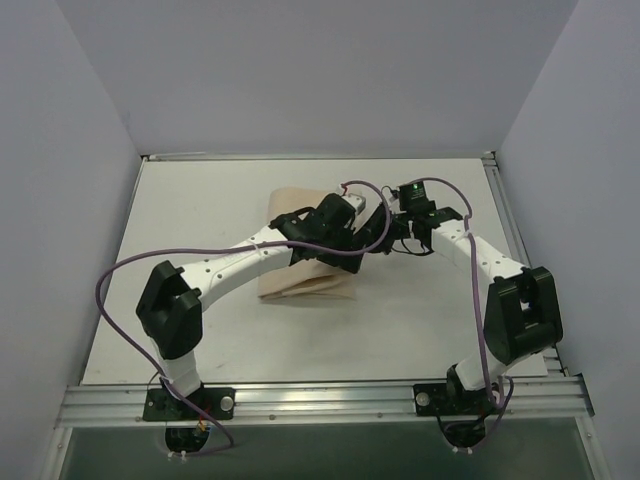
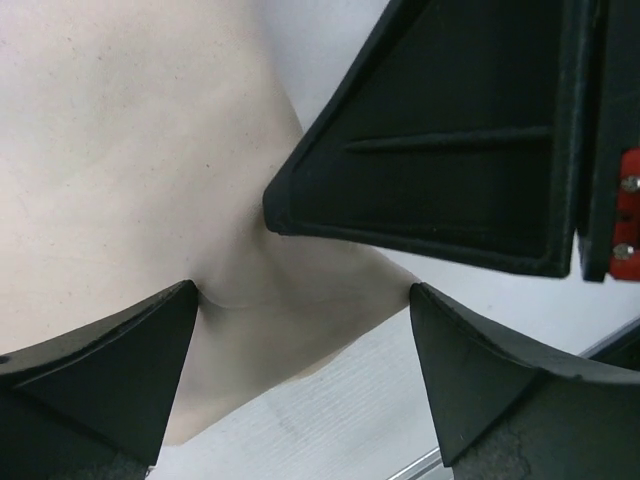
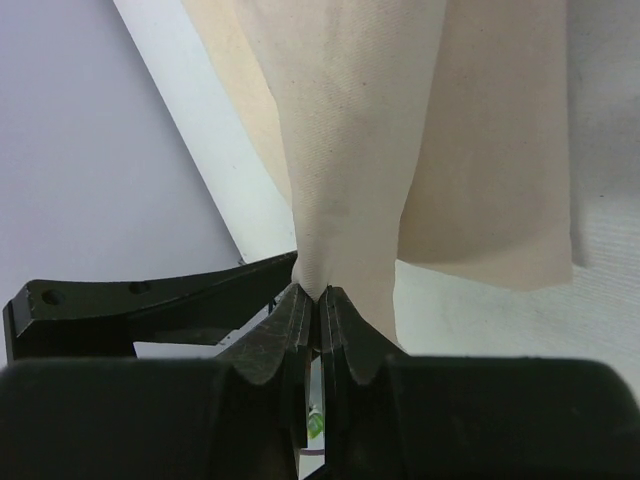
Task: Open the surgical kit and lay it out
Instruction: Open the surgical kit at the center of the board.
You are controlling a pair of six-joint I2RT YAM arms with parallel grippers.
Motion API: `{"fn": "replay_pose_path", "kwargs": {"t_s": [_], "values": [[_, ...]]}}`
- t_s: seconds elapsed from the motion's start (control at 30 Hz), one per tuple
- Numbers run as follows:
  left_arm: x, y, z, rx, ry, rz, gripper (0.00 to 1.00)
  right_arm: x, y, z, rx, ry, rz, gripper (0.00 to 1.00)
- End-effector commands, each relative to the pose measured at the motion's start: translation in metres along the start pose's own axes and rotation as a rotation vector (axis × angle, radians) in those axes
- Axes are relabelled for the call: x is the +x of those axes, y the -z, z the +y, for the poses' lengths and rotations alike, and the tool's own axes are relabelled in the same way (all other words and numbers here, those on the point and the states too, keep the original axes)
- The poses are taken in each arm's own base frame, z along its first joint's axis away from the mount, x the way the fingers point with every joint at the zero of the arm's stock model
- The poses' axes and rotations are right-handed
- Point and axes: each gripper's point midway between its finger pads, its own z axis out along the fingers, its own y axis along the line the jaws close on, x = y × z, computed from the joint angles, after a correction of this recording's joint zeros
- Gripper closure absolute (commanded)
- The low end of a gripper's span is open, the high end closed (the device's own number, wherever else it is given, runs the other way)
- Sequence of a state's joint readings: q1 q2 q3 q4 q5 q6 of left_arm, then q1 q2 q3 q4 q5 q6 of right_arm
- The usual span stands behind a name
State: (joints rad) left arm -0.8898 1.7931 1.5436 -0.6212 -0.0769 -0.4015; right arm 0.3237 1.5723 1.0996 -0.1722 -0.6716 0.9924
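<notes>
The beige cloth wrap (image 1: 297,285) lies folded in the middle of the table, partly under both grippers. My right gripper (image 1: 380,232) is shut on a pinched corner of the cloth (image 3: 350,130) and holds it lifted, so that the cloth hangs stretched from the jaws (image 3: 320,293). My left gripper (image 1: 350,222) is open just beside it. Its fingers (image 2: 100,370) straddle a fold of the cloth (image 2: 120,150) without closing on it, and the right gripper's black finger (image 2: 450,150) is close above. The steel tray and the forceps are hidden.
The white table (image 1: 200,220) is bounded by a metal rail (image 1: 320,400) at the near edge and grey walls on three sides. A purple cable (image 1: 130,265) loops off the left arm. The two wrists are very close together.
</notes>
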Motion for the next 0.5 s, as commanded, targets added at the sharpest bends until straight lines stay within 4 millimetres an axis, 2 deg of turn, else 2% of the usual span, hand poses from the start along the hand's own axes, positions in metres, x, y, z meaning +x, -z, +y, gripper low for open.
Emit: {"fn": "replay_pose_path", "kwargs": {"t_s": [0.0,0.03,0.07,0.13,0.17,0.2,0.27,0.3,0.33,0.37,0.43,0.47], "values": [[-0.018,0.001,0.011,-0.086,-0.027,-0.037,0.01,0.004,0.019,0.032,-0.065,-0.001,-0.020,1.00],[-0.019,0.001,0.012,-0.096,-0.027,-0.037,0.01,0.003,0.021,0.033,-0.069,0.002,-0.028,1.00],[-0.020,0.000,0.013,-0.098,-0.029,-0.036,0.15,0.003,0.022,0.033,-0.063,0.002,-0.028,1.00],[-0.023,0.001,0.013,-0.104,-0.033,-0.041,0.29,0.003,0.022,0.035,-0.067,0.016,-0.028,1.00],[-0.024,0.003,0.012,-0.099,-0.036,-0.044,0.44,0.002,0.023,0.037,-0.072,0.020,-0.027,1.00],[-0.026,0.005,0.013,-0.096,-0.043,-0.051,0.54,0.001,0.024,0.039,-0.077,0.031,-0.030,1.00],[-0.030,0.011,0.014,-0.092,-0.048,-0.057,0.84,-0.002,0.025,0.041,-0.078,0.058,-0.041,1.00],[-0.035,0.016,0.019,-0.090,-0.040,-0.068,0.98,-0.005,0.025,0.041,-0.077,0.074,-0.049,0.94],[-0.036,0.019,0.022,-0.088,-0.037,-0.070,0.98,-0.011,0.028,0.044,-0.078,0.109,-0.065,0.85],[-0.035,0.023,0.028,-0.101,-0.029,-0.069,0.98,-0.017,0.030,0.044,-0.064,0.131,-0.087,0.67],[-0.046,0.041,0.050,-0.129,0.015,-0.106,0.98,-0.030,0.033,0.041,-0.014,0.176,-0.119,0.52],[-0.047,0.047,0.061,-0.145,0.039,-0.109,0.98,-0.037,0.043,0.046,0.015,0.239,-0.140,0.42]]}}
